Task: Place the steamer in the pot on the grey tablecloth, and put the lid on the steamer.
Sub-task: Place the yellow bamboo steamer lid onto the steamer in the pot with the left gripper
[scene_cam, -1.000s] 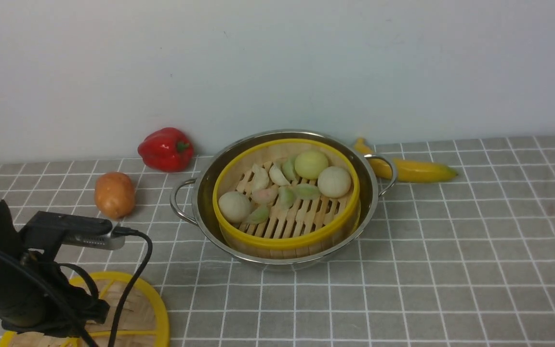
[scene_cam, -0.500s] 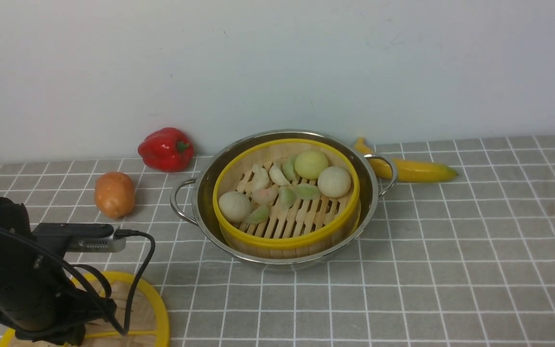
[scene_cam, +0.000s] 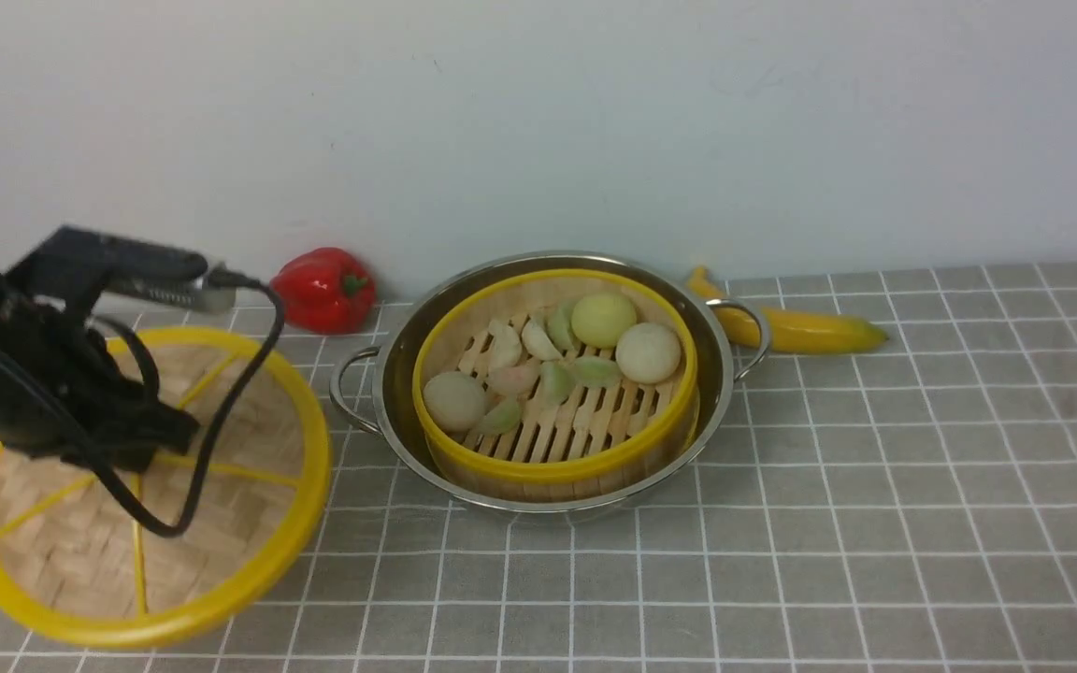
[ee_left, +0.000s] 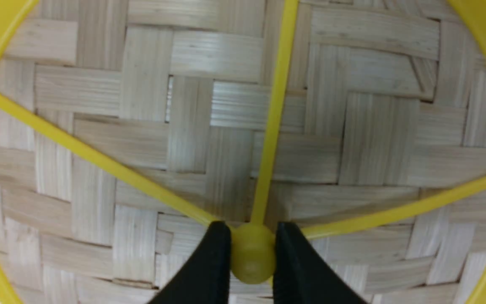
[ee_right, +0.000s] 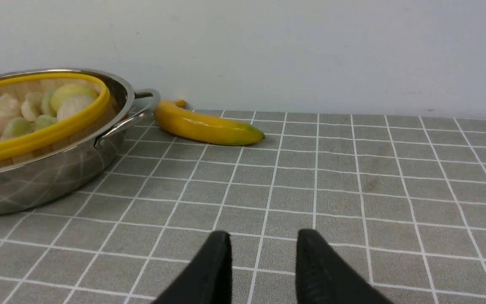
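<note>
The steamer [scene_cam: 557, 374], a bamboo basket with a yellow rim and pale buns and dumplings, sits inside the shiny steel pot [scene_cam: 389, 374] on the grey tablecloth [scene_cam: 875, 486]. Both also show in the right wrist view, the steamer [ee_right: 36, 131] inside the pot [ee_right: 49, 177]. My left gripper [ee_left: 252, 236] is shut on the small yellow centre knob of the woven lid [ee_left: 226, 126]. It holds the lid [scene_cam: 221, 523] tilted in the air left of the pot. My right gripper [ee_right: 262, 245] is open and empty, low over the cloth right of the pot.
A red bell pepper [scene_cam: 322, 288] lies by the back wall left of the pot. A yellow banana [scene_cam: 800, 327] lies behind the pot's right handle and shows in the right wrist view [ee_right: 207, 126]. A white wall runs along the back.
My left arm has risen and lifted the lid off the cloth. The lid now hangs tilted, much higher, hiding the potato. The steamer and pot have not moved.
</note>
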Controlling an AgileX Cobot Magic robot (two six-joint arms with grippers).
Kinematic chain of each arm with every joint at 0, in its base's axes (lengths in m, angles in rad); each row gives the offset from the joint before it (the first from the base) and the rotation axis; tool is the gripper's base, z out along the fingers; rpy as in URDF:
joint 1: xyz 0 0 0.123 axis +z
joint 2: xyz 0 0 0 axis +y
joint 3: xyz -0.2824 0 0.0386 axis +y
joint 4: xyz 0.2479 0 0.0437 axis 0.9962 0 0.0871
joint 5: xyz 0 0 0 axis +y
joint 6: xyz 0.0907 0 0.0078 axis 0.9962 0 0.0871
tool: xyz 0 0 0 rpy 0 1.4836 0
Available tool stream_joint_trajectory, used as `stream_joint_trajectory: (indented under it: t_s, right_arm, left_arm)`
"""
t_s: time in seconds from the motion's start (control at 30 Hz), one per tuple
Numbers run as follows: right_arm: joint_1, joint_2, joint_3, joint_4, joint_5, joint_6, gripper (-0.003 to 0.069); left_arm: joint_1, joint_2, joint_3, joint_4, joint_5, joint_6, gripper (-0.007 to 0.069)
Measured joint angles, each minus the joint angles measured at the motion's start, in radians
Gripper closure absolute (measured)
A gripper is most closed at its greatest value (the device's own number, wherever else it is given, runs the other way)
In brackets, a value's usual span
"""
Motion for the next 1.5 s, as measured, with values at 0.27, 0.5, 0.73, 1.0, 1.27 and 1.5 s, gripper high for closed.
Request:
stream_joint_trajectory:
  t_s: [0.27,0.5,0.73,1.0,1.27,1.5]
  right_arm:
    - [0.0,0.0,0.0,0.0,0.0,0.0,0.0419]
    - [0.0,0.0,0.0,0.0,0.0,0.0,0.0419]
    - [0.0,0.0,0.0,0.0,0.0,0.0,0.0419]
    - [0.0,0.0,0.0,0.0,0.0,0.0,0.0419]
    - [0.0,0.0,0.0,0.0,0.0,0.0,0.0419]
    - [0.0,0.0,0.0,0.0,0.0,0.0,0.0419]
  left_arm:
    - [-0.004,0.046,-0.318,-0.235,0.112,0.375,0.0508]
    - [-0.119,0.229,-0.497,-0.346,0.196,0.633,0.0508]
    - [-0.304,0.409,-0.66,-0.26,0.164,0.724,0.0508]
    - [-0.387,0.572,-0.76,-0.165,0.126,0.709,0.0508]
    - [-0.407,0.629,-0.788,-0.155,0.103,0.686,0.0508]
    - [-0.411,0.616,-0.843,-0.087,0.127,0.621,0.0508]
